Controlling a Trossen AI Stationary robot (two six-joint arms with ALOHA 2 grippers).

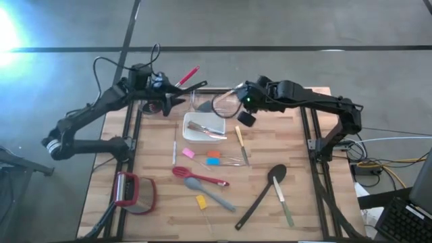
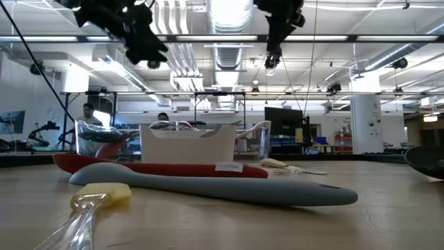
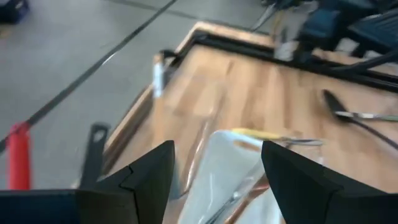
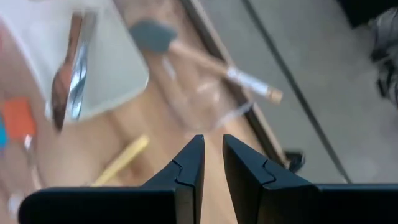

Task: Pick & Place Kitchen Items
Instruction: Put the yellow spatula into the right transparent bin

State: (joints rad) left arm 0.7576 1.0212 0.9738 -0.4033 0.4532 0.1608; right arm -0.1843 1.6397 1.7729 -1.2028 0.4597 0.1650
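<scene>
My left gripper is open and empty above the table's far left, beside a clear container from which a red handle and a black handle stick out. My right gripper is shut and empty above the clear plastic tub, which holds a grey-headed, wooden-handled spatula. The white square dish holds knives. A red utensil, grey-blue spatula, black spoon and small coloured pieces lie flat on the table.
A red-and-grey rounded gadget lies at the near left. A yellow-handled tool lies right of the dish, and a pale-handled knife beside the black spoon. A yellow piece lies near the front. People show in the room behind.
</scene>
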